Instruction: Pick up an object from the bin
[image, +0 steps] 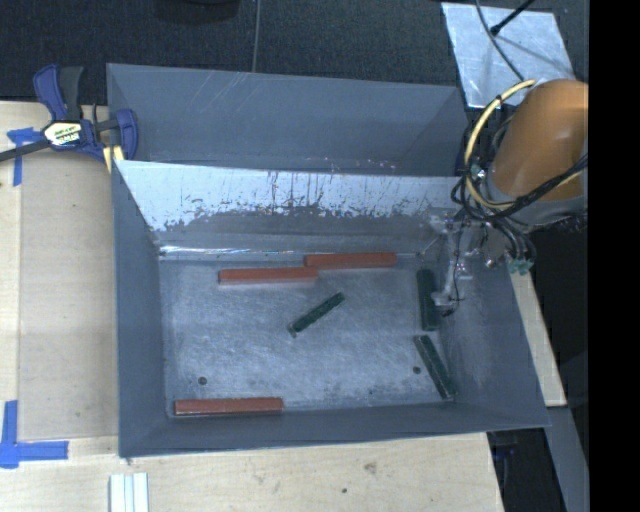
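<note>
Right of the slanted dark green stick (317, 312) on the bin floor, the gripper (452, 290) stands against an upright dark stick (428, 302) and covers part of its right side; whether the two touch cannot be told; further right and higher, the arm's orange cover (540, 135) runs out of view, and cables (480, 190) hide the wrist beneath it. A dark speck (203, 381) below-left of the green stick and another speck (415, 371) below-right of it are too small to name.
</note>
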